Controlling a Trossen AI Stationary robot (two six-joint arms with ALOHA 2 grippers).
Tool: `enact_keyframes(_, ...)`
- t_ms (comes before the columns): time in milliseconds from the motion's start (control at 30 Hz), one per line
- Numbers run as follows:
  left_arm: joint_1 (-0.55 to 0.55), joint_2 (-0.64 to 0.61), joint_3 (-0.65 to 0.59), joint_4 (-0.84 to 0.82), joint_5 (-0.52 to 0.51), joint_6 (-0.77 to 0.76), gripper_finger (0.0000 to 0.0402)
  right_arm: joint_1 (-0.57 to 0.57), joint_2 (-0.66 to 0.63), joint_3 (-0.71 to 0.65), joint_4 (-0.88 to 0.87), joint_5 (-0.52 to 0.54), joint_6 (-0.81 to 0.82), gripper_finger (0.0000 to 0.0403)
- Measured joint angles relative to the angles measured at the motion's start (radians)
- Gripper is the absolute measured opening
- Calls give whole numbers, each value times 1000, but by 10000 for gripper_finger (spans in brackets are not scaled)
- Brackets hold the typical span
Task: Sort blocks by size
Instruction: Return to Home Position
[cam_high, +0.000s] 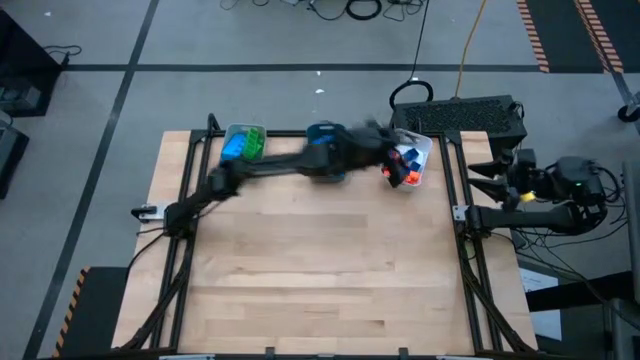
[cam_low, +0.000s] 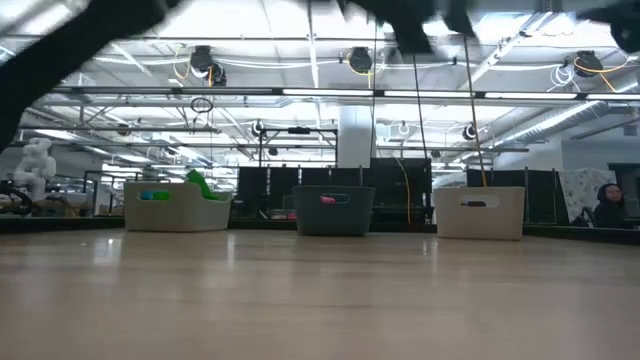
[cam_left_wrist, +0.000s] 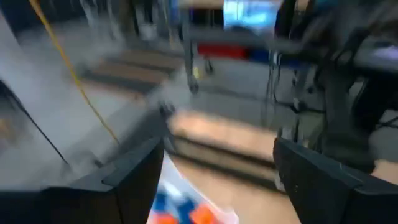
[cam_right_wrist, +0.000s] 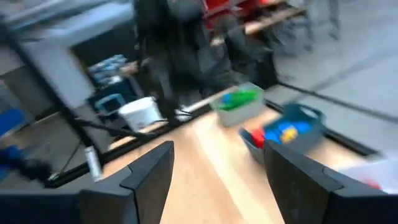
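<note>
Wooden table (cam_high: 320, 280) bears a teal bin (cam_low: 335, 215) at its far edge; blocks (cam_high: 243, 146) lie in it, in the grey tray (cam_low: 170, 212) left of it and the white bin (cam_low: 480, 215) right of it. Left gripper (cam_left_wrist: 219, 152), jaws wide and empty, hangs just right of the teal bin; right gripper (cam_right_wrist: 217, 149), likewise spread and empty, waits far right of it

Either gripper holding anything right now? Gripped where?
Nothing held. Left gripper open by the white bin; right gripper open, beside the table, right side.
</note>
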Motion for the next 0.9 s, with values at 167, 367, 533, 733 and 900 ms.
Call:
enact_keyframes(167, 1, -406, 11, -250, -158, 203, 268, 0, -6, 71, 28, -39, -109, 238)
enact_keyframes(367, -15, -711, -3, -837, -325, 105, 234, -2, -73, 155, -55, -110, -151, 238)
enact_keyframes(533, -162, -909, -14, -1246, -541, -175, 228, -32, -71, 210, -156, -114, -138, 238)
enact_keyframes(733, -439, -1119, -339, -1312, -764, -509, 227, -85, -71, 178, -168, -115, -168, 238)
enact_keyframes(900, -587, -1324, -795, -1313, -905, -862, 227, -124, -71, 106, -109, -132, -168, 238)
